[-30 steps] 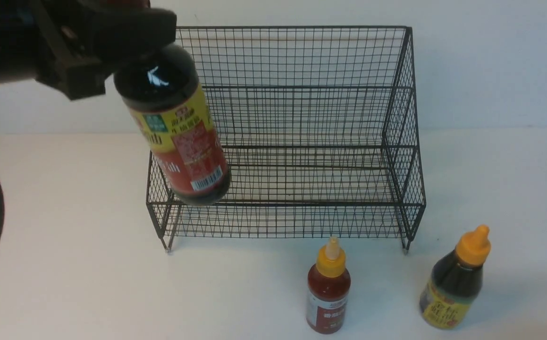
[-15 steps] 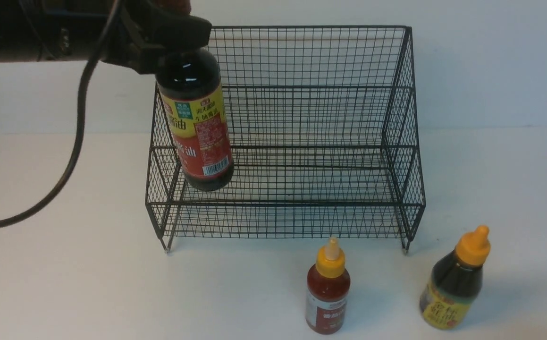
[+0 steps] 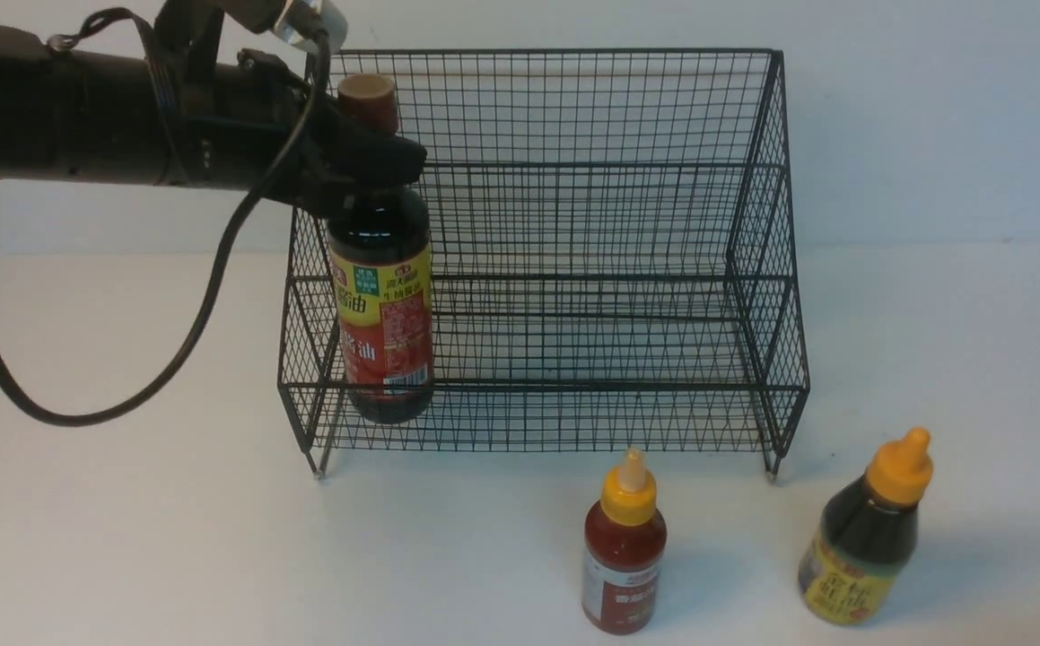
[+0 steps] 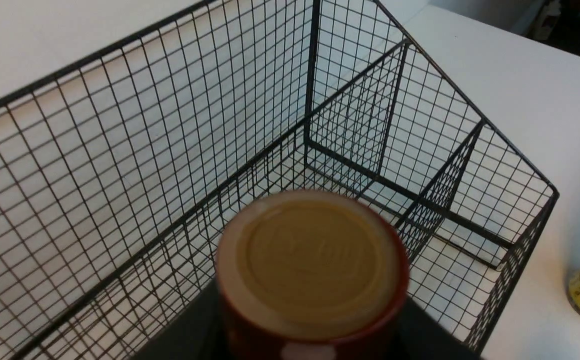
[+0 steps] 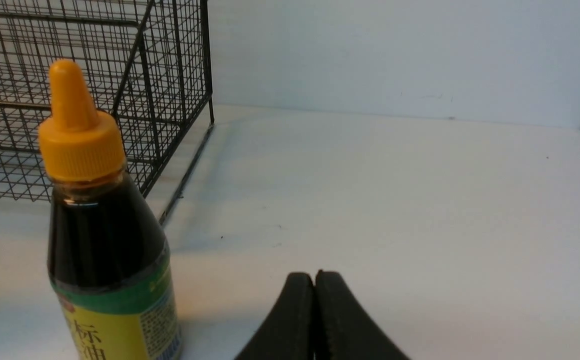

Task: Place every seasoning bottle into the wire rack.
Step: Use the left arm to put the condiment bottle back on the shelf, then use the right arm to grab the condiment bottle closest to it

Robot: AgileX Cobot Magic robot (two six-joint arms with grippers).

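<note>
Front view facing the rack (image 3: 542,388) head-on, left wrist view close above — rack in both

The rack (image 3: 555,388) before me is thin metal wire with a dark, mostly matt coat, its mesh rough-looking. The tall bottle (image 3: 383,309) in my left hand (image 3: 376,175) has a glossy, smooth dark body that looks like glass or plastic. The small red bottle (image 3: 624,547) and the squat bottle (image 5: 109,260) wear plastic-looking caps, the squat one's ridged around its base. The tabletop (image 3: 170,529) looks smooth, with a soft sheen.
</note>
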